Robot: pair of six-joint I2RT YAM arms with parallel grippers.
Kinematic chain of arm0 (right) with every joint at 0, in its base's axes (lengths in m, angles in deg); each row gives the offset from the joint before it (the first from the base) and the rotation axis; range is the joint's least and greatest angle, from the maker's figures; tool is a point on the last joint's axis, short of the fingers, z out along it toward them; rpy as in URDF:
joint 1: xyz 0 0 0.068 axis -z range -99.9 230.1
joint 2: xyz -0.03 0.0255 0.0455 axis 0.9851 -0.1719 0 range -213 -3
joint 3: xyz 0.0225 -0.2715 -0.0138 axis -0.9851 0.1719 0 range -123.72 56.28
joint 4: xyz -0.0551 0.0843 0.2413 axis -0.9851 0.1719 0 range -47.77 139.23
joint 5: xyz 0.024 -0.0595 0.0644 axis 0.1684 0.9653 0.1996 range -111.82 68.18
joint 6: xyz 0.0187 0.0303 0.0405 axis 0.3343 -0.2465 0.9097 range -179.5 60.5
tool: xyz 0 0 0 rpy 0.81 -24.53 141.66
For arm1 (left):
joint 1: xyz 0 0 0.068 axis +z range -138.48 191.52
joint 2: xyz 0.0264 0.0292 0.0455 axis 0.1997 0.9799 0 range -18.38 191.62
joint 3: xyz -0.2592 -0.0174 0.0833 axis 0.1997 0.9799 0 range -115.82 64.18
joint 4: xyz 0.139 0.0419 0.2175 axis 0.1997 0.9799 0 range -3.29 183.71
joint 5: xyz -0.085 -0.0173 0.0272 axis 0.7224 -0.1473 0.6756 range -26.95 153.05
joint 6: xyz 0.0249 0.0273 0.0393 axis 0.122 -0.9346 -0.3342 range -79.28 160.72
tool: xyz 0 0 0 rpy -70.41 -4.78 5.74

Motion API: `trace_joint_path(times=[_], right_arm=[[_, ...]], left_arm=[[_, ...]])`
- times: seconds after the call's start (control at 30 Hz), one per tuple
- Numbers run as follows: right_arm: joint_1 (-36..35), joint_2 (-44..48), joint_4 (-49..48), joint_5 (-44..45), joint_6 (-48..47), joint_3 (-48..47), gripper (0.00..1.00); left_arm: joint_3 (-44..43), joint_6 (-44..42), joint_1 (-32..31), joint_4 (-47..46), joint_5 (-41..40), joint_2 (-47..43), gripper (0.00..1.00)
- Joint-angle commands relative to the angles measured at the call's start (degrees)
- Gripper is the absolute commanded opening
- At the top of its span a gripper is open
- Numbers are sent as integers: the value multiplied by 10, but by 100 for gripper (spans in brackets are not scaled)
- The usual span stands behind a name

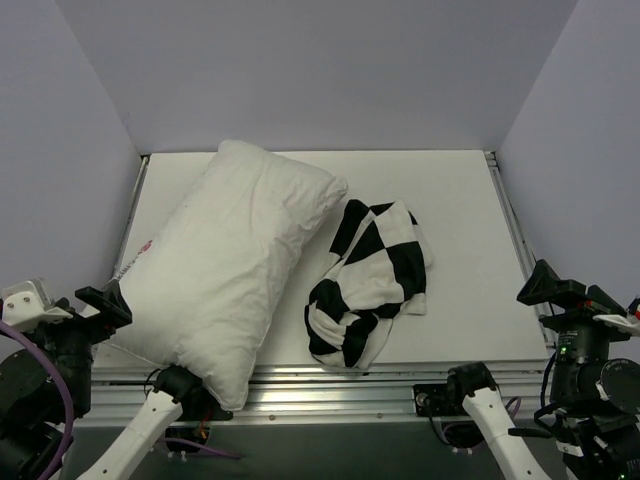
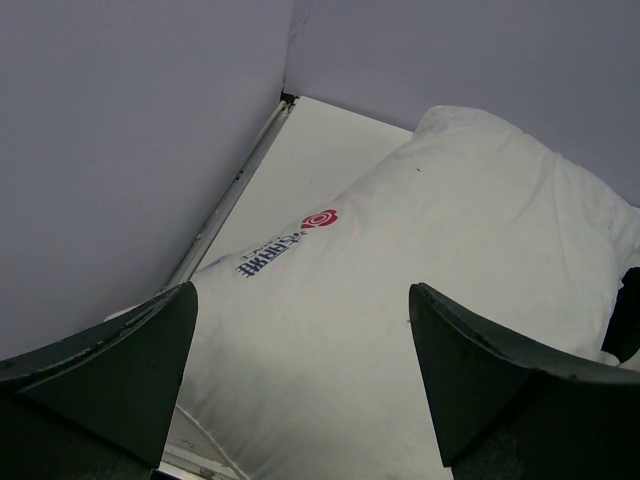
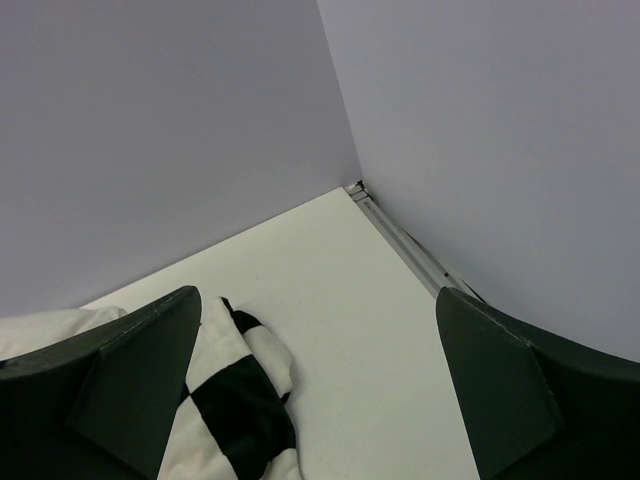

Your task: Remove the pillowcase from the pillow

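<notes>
The plain white pillow (image 1: 232,268) lies bare, slanting from the table's front left toward the back middle; its printed label (image 2: 288,243) shows in the left wrist view. The black and white checkered pillowcase (image 1: 369,283) lies crumpled in a heap right of the pillow, off it. It also shows in the right wrist view (image 3: 232,408). My left gripper (image 2: 300,385) is open and empty above the pillow's near end. My right gripper (image 3: 315,385) is open and empty at the front right, above bare table beside the pillowcase.
Lilac walls (image 1: 300,70) enclose the white table (image 1: 465,215) on three sides. Metal rails run along the right edge (image 1: 510,225) and front edge (image 1: 340,385). The arm bases (image 1: 470,395) sit at the near edge.
</notes>
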Motion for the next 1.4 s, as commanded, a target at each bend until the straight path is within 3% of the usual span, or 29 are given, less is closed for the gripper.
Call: trace_joint_path(times=[0.0, 1.37], right_arm=[[-5, -3, -36, 15, -14, 11, 98], [-8, -6, -29, 8, -22, 1, 100]], left_arm=[[-18, -15, 3, -24, -25, -6, 94], [-54, 11, -2, 3, -29, 0, 94]])
